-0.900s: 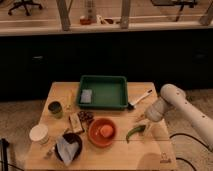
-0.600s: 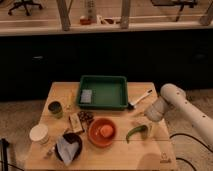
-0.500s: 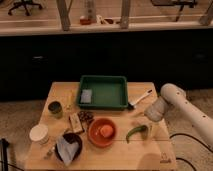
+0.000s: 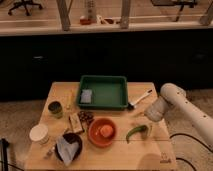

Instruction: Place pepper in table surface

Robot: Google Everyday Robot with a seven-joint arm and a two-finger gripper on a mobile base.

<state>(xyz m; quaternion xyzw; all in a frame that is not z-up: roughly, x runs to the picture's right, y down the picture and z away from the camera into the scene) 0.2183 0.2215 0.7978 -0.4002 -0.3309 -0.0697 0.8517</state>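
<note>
The pepper (image 4: 135, 132) is a small curved green one lying on the light wooden table surface (image 4: 120, 156), to the right of the orange bowl. My gripper (image 4: 146, 126) reaches in from the right on the white arm (image 4: 172, 100) and sits at the pepper's right end, low over the table. I cannot tell whether it touches the pepper.
A dark green tray (image 4: 103, 92) holding a small pale box stands at the back middle. An orange bowl (image 4: 95, 138) holds an orange fruit (image 4: 105, 131). A dark green cup (image 4: 55, 109), a white cup (image 4: 39, 133), a black bowl with a bag (image 4: 67, 146) and a white-handled brush (image 4: 140, 99) are also there.
</note>
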